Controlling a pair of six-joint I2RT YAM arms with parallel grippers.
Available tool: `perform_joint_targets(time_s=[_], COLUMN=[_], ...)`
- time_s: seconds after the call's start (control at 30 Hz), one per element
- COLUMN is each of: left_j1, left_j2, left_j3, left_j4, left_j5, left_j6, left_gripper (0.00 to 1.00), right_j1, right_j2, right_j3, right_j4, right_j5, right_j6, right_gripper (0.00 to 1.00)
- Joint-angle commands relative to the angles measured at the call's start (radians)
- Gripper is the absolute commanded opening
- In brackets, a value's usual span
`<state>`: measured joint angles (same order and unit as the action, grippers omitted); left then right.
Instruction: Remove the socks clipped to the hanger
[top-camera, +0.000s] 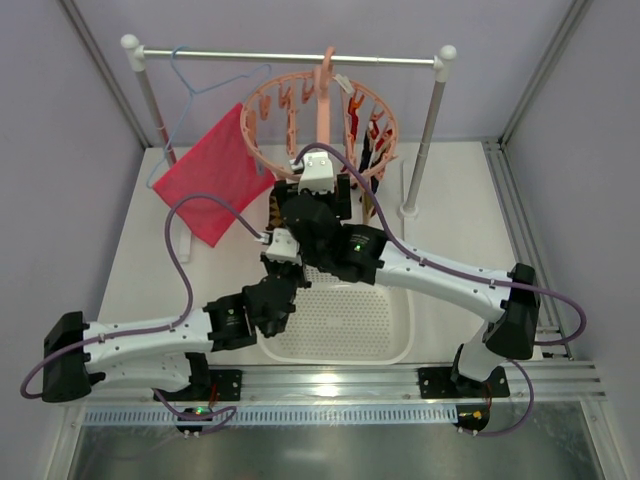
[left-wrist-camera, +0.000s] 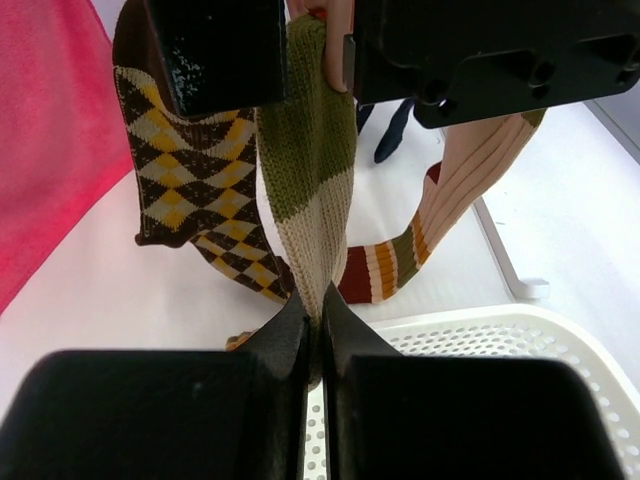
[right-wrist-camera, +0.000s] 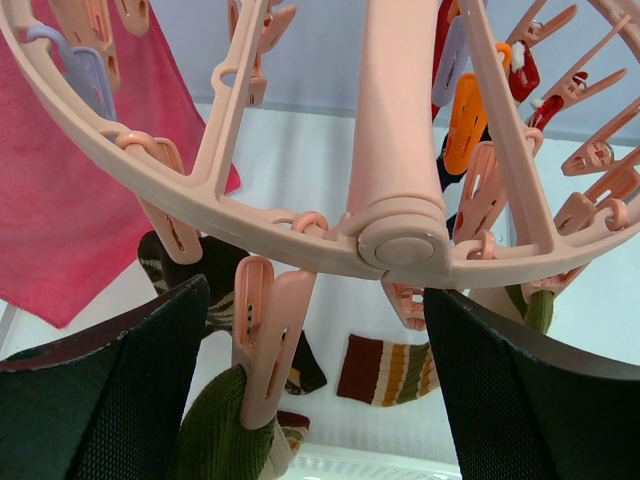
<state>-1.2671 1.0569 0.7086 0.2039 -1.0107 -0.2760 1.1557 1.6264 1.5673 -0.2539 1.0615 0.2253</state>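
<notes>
Gripped the sock (left-wrist-camera: 315, 190), clipped under the hanger (right-wrist-camera: 400, 150), at its lower end with clenched left jaws, right jaws released on both sides of the clip (right-wrist-camera: 268, 340); could have stretched sock or tilted hanger if pulled before squeezing clip.

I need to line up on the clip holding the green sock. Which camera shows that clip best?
Right wrist: the clip hangs whole between the open right pincer's fingers, biting the green sock. Left wrist shows only its tip above the sock. Top view: the arms hide it.
</notes>
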Motion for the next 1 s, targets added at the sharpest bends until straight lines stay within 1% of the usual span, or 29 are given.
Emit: perform_joint_targets(time_s=[0.0, 0.1, 0.27, 0.53, 0.7, 0.83, 0.97], left_j1=[-0.047, -0.064, -0.097, -0.130, -0.135, -0.137, -0.135], left_j2=[0.045, 0.046, 0.064, 0.104, 0.107, 0.104, 0.106], left_j3=[0.012, 0.017, 0.032, 0.048, 0.046, 0.046, 0.045], left_j4=[-0.051, -0.049, -0.035, -0.015, -0.006, -0.003, 0.003], left_j5=[0.107, 0.093, 0.067, 0.050, 0.052, 0.057, 0.069], left_j6=[0.118, 0.129, 0.147, 0.156, 0.159, 0.161, 0.159], left_gripper=[0.00, 0.00, 0.00, 0.00, 0.00, 0.00, 0.00], right_j1=[0.021, 0.018, 0.012, -0.008, -0.030, -0.040, -0.048], right_j2=[0.013, 0.039, 0.070, 0.095, 0.108, 0.113, 0.118], right_j3=[0.063, 0.108, 0.123, 0.128, 0.112, 0.100, 0.091], right_j4=[-0.003, -0.086, -0.153, -0.234, -0.265, -0.260, -0.245], right_j5=[-0.041, -0.003, 0.080, 0.104, 0.088, 0.068, 0.049], right_j6=[0.040, 0.077, 0.134, 0.192, 0.230, 0.238, 0.233], right_gripper=[0.88, 0.88, 0.88, 0.88, 0.88, 0.85, 0.76])
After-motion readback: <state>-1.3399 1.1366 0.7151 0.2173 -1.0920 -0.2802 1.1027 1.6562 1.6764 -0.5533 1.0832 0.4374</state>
